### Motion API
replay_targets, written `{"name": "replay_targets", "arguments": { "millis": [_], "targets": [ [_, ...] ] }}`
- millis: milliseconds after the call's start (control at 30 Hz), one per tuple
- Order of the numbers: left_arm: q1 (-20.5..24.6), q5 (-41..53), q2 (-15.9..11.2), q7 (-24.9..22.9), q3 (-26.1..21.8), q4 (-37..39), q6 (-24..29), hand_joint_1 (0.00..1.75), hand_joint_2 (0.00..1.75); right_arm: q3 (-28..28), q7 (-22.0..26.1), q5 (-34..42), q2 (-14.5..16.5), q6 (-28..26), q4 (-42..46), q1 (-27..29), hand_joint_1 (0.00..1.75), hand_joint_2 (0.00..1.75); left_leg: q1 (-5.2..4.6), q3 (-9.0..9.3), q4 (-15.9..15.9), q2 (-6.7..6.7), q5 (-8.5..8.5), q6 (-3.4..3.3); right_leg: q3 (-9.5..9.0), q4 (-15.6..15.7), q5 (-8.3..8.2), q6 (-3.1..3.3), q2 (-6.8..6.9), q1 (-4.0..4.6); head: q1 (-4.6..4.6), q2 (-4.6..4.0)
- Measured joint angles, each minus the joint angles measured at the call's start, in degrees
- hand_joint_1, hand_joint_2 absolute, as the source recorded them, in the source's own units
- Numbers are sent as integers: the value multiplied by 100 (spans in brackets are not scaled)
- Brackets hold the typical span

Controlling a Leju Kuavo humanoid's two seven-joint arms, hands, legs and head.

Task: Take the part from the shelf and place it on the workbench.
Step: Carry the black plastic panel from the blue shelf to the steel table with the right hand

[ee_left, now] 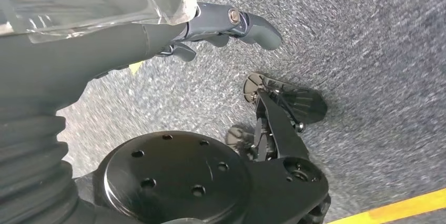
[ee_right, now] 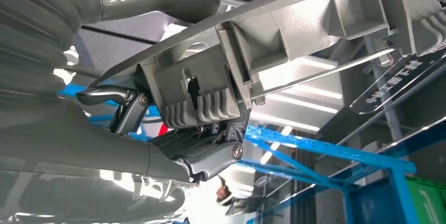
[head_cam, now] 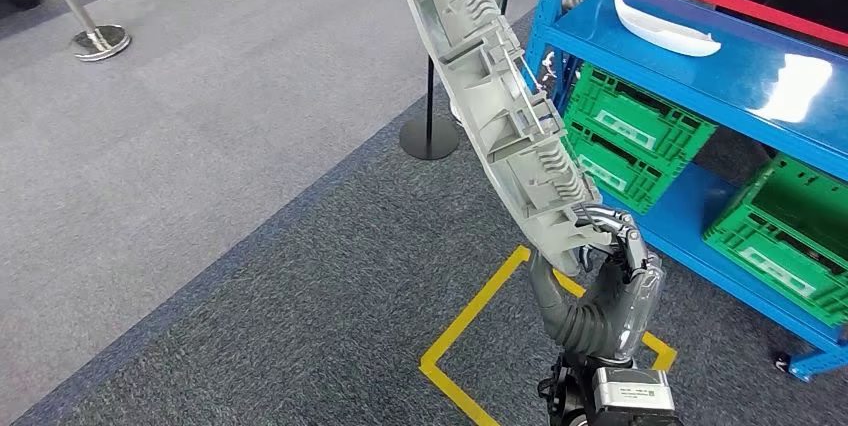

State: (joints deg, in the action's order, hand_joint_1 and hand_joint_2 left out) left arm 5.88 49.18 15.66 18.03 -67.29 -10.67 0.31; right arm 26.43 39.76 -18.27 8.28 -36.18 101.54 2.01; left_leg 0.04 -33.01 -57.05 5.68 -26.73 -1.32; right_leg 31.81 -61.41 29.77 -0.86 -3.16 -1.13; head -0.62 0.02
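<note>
Part (head_cam: 500, 86) in grey plastic, long, curved and ribbed, is what we see held up in the air by the right hand (head_cam: 610, 266), clear of the shelf and slanting up and away over the carpet. The hand grips it at its lower end, with fingers (head_cam: 612, 218) curled over the edge; in the right wrist view the same grip shows close up, dark fingers (ee_right: 210, 155) closed under a ribbed block of the part while the thick thumb lies along its other face. To the right stands the blue shelf (head_cam: 690, 76), and on its upper deck we see a white curved piece (head_cam: 665, 31) lying well apart from the held part. Three green crates (head_cam: 625, 136) sit on the lower deck. A yellow tape outline (head_cam: 470, 316) marks the dark carpet just beside the right arm. We see the left hand (ee_left: 210, 29) in its wrist view, hanging above the carpet, its dark fingers open with nothing in them.
</note>
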Motion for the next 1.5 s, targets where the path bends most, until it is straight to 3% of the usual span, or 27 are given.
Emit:
{"name": "replay_targets", "arguments": {
  "millis": [67,133,200,267,333,367,400,433,500,567,633,700,733,800,867,900,933,1000,1067,1133,1167,1233,1300,1367,1400,1433,1500],
  "targets": [
    [0,0,-5,-1,1,0,2,0,175,25,1,-25,-3,-71,17,23,175,175,6,-70,-35,121,15,66,-101,277,-49,10,-158,-4,-4,0],
    [-19,0,-11,-3,1,0,15,0,175,43,1,-36,-2,-109,33,43,175,175,29,-125,-38,206,42,135,-100,294,-76,56,-52,9,-4,0],
    [-33,1,-11,-6,3,0,28,0,175,59,0,-56,7,-122,47,48,175,175,17,-224,-203,-24,-64,184,-112,314,-103,119,96,-2,-29,0],
    [-25,2,-10,-7,5,0,31,0,175,68,1,-72,12,-133,67,58,175,175,8,-526,-818,-400,-399,218,-109,323,-108,155,261,4,-66,1],
    [-15,2,-11,-7,5,0,33,0,175,69,2,-77,11,-139,75,68,175,175,26,-897,-1568,-526,-693,243,-98,322,-103,165,441,16,-81,-1],
    [-17,4,-14,-14,5,0,34,0,175,69,1,-79,11,-136,75,70,175,175,32,-968,-1719,-539,-704,247,-95,321,-101,167,526,18,-83,-1],
    [-20,6,-15,-26,5,0,36,0,175,69,-1,-91,11,-127,75,72,175,175,36,-905,-1613,-553,-604,248,-96,321,-98,165,604,18,-83,-1],
    [-26,11,-16,-43,5,0,38,0,175,69,-2,-120,11,-118,76,73,175,175,37,-718,-1279,-600,-430,241,-101,321,-94,160,672,19,-83,-1],
    [-23,37,-9,-73,9,0,37,0,175,64,-8,-234,13,-90,94,81,175,175,16,-240,-424,-858,-130,211,-119,320,-75,131,784,37,-80,0],
    [-5,67,19,-23,21,0,22,0,175,48,-38,-370,18,-31,136,98,175,175,-26,-36,-39,-1014,-53,169,-135,321,-56,74,877,54,-76,1],
    [3,98,53,123,38,0,6,0,175,28,-88,-484,42,63,169,121,175,175,-46,-55,-26,-900,-46,113,-162,336,-43,4,965,44,-77,0],
    [6,157,89,255,66,0,2,0,175,15,-124,-583,73,129,181,150,175,175,-18,-44,10,-769,-8,42,-139,218,64,-57,810,22,-68,-1],
    [12,184,108,295,83,0,-7,0,175,11,-130,-625,81,136,186,175,175,175,1,-34,28,-700,13,7,-48,-9,208,-78,657,15,-56,0],
    [24,190,132,335,115,0,-30,0,175,8,-128,-685,81,108,191,236,175,175,8,-40,30,-549,29,-31,309,-792,588,-97,400,15,-37,0],
    [22,176,142,354,134,0,-48,0,175,4,-124,-711,74,68,191,291,175,175,3,-44,25,-374,32,-38,611,-1360,733,-99,345,20,-31,0],
    [20,170,140,355,139,0,-50,0,175,3,-122,-715,70,55,191,310,175,175,4,-42,19,-281,33,-37,608,-1302,627,-90,333,19,-31,-1],
    [18,161,139,355,140,0,-51,0,175,1,-121,-718,67,46,191,322,175,175,8,-40,7,-188,31,-33,493,-1009,427,-78,307,14,-31,-1],
    [20,142,138,354,142,0,-51,0,175,1,-113,-725,65,31,191,330,175,175,9,-54,-40,-16,19,-3,129,-169,44,-63,119,-5,-31,0],
    [17,130,137,351,143,0,-51,0,175,0,-103,-732,63,22,198,330,175,175,6,-95,-70,97,14,56,-44,238,-75,-38,-21,-5,-36,0],
    [8,122,137,348,143,0,-51,0,175,0,-97,-742,63,15,206,329,175,175,21,-130,-55,173,35,129,-51,254,-86,24,35,17,-39,1],
    [3,120,138,348,144,1,-54,0,175,0,-97,-751,67,12,209,325,175,175,25,-145,-65,140,31,160,-58,267,-102,60,86,18,-41,1],
    [8,129,138,348,148,2,-69,0,175,2,-101,-775,87,3,227,321,175,175,13,-273,-317,-137,-134,203,-69,295,-127,127,217,5,-69,0],
    [19,156,138,348,151,2,-84,0,175,2,-104,-794,102,-5,246,317,175,175,10,-618,-1020,-454,-504,229,-66,298,-125,161,366,16,-100,-1],
    [18,181,138,348,152,2,-93,0,175,2,-108,-800,103,-9,250,309,175,175,19,-945,-1664,-530,-729,243,-61,298,-115,169,533,27,-102,0],
    [15,187,138,348,152,2,-96,0,175,2,-112,-800,104,-10,250,304,175,175,19,-964,-1699,-540,-688,243,-61,298,-110,169,613,29,-104,0],
    [13,189,138,348,152,2,-98,0,175,2,-115,-801,105,-10,250,299,175,175,17,-848,-1481,-565,-548,238,-67,298,-102,165,688,31,-103,0],
    [18,190,136,348,152,2,-99,0,175,6,-119,-802,113,-10,251,289,175,175,-6,-382,-650,-763,-206,206,-92,297,-78,139,820,45,-104,-1]
  ]
}}
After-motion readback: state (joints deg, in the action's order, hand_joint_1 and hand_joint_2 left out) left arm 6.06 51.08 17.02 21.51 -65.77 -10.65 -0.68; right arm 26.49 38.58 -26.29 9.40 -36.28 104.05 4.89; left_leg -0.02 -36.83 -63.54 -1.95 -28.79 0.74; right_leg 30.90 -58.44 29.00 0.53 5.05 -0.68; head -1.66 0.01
